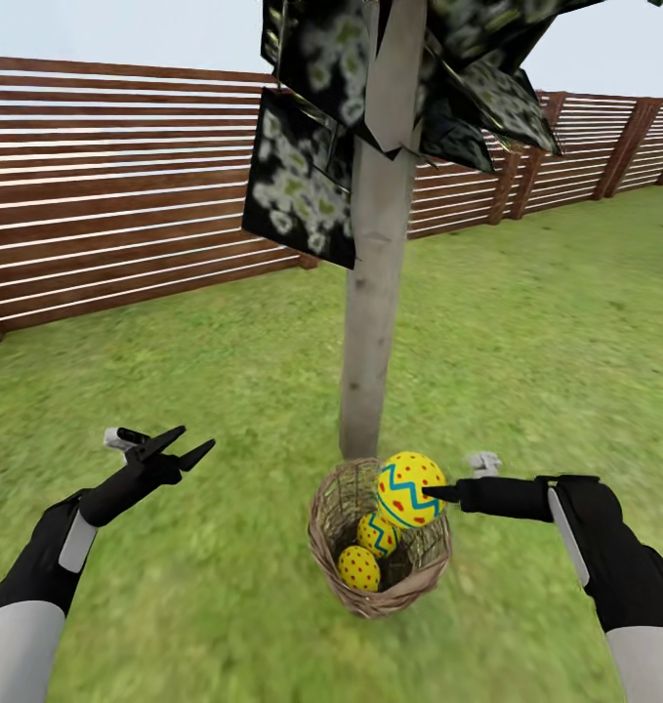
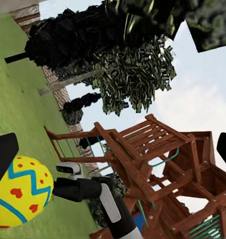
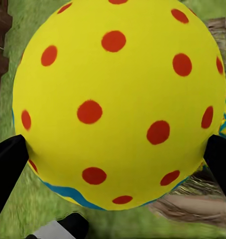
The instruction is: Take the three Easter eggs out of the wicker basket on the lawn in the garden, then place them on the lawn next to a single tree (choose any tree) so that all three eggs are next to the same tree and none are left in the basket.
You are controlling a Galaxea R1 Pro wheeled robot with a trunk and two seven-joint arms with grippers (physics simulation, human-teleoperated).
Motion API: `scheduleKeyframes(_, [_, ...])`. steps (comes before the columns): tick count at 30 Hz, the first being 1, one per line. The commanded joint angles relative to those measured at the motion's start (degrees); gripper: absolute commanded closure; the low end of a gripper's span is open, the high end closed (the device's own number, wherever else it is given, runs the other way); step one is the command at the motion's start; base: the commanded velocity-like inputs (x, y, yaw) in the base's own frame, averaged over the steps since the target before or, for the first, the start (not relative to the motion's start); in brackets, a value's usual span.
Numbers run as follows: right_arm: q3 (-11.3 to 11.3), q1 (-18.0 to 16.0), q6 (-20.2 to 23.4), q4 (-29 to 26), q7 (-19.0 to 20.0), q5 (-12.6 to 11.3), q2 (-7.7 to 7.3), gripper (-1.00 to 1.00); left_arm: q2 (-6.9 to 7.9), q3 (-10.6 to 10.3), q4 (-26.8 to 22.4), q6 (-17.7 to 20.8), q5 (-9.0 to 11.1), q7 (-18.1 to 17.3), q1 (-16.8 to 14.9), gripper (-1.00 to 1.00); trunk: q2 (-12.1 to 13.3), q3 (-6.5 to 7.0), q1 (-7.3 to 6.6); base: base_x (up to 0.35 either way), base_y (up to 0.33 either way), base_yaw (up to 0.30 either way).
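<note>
A wicker basket [image 1: 331, 532] stands on the lawn [image 1: 526, 342] at the foot of a pale-trunked tree [image 1: 375, 322]. Two yellow Easter eggs [image 1: 376, 534] [image 1: 358, 567] lie inside it. A third egg [image 1: 409, 489] is held just above the basket's rim, with my right gripper [image 1: 440, 491] shut on it; the right wrist view has this egg [image 3: 117, 104] between the black fingers [image 3: 7, 164]. My left gripper [image 1: 180, 445] hangs open over the grass to the left of the basket, and its wrist view shows the held egg [image 2: 20, 191] and my right arm [image 2: 88, 190].
A brown slat fence [image 1: 116, 186] runs behind the tree and along the far right. Dark blossom-flecked foliage [image 1: 302, 176] hangs low beside the trunk. A red-brown playset [image 2: 162, 164] and dark trees [image 2: 88, 35] appear in the left wrist view. Grass extends on both sides of the basket.
</note>
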Motion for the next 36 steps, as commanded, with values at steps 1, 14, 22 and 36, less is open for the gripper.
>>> scheduleKeyframes(1, [-1.2,0.0,0.4,0.0,0.3,0.1,0.04,1.00,-0.18,0.0,0.0,0.6,-0.1,-0.2,0.0,-1.00,0.0,-0.03,-0.04,-0.235,-0.221,-0.183])
scheduleKeyframes(14, [-3.3,0.0,0.4,-0.1,2.1,-0.1,-0.10,1.00,-1.06,-0.1,0.0,0.6,-0.1,-0.2,0.0,-1.00,0.0,0.44,-0.04,-0.023,-0.025,-0.271])
scheduleKeyframes(22, [-15.7,0.0,0.4,0.6,6.8,-0.2,-0.13,1.00,-2.50,-5.9,-0.1,0.5,-0.3,0.5,0.0,-1.00,0.0,0.76,-0.04,0.000,0.000,-0.277])
scheduleKeyframes(36, [-17.3,0.0,-7.2,8.3,1.6,0.7,0.19,1.00,-11.90,-13.8,-4.7,-4.1,-0.5,6.9,0.0,-1.00,0.0,1.32,-0.04,0.000,0.000,-0.277])
